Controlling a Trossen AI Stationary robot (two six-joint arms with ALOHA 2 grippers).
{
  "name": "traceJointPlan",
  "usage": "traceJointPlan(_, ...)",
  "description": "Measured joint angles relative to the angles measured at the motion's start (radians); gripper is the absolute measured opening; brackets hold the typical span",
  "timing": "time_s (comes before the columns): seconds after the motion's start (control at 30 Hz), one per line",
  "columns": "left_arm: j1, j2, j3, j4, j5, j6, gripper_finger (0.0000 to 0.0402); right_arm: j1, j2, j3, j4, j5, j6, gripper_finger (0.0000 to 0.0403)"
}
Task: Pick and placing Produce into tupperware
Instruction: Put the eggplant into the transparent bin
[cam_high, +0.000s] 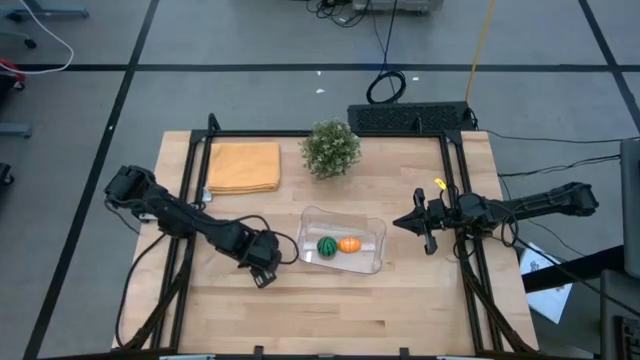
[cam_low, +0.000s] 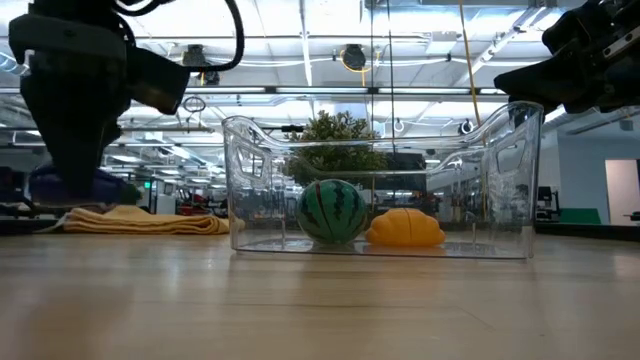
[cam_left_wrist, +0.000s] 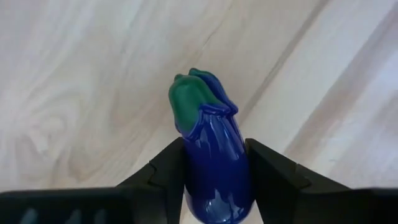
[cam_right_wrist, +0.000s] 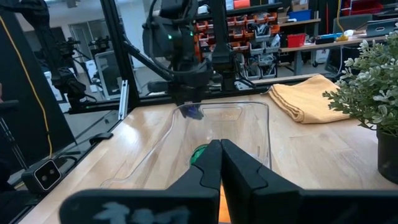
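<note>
The purple piece (cam_left_wrist: 208, 143), an elongated toy with a green cap, is between the fingers of my left gripper (cam_left_wrist: 214, 149). That gripper (cam_high: 263, 268) hangs left of the tupperware (cam_high: 372, 232), a clear rectangular container resting on the table. Inside the tupperware the green striped ball (cam_high: 327, 246) and the orange piece (cam_high: 349, 244) sit on its floor side by side. The low view shows the purple piece (cam_low: 75, 187) under the left gripper, above the tabletop. My right gripper (cam_high: 420, 226) waits shut at the table's right edge, touching nothing. My left gripper pinches the purple piece's thick body (cam_left_wrist: 194, 177) between its two fingers (cam_left_wrist: 163, 177), one on each long side. The fingers come from above, pointing down, and lie across the piece. The green-capped end (cam_left_wrist: 189, 102) juts out past them. The piece hangs roughly level, clear of the table.
A folded yellow-orange cloth (cam_high: 243, 166) lies at the far left of the table and a bushy potted plant (cam_high: 331, 147) stands at the far middle. Black frame rails (cam_high: 192, 200) run along the table's left and right sides. Bare wood (cam_high: 330, 310) stretches along the near side.
</note>
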Motion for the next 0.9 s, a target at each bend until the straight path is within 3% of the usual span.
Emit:
traceJointPlan(0.5,0.061,-0.002,0.153,-0.196,-0.025,0.21,0.0152,0.0,0.0,0.0,0.0,0.0,0.0,0.0)
traceJointPlan(0.9,0.101,-0.075,0.309,-0.327,-0.226,0.35,0.0152,0.0,0.0,0.0,0.0,0.0,0.0,0.0)
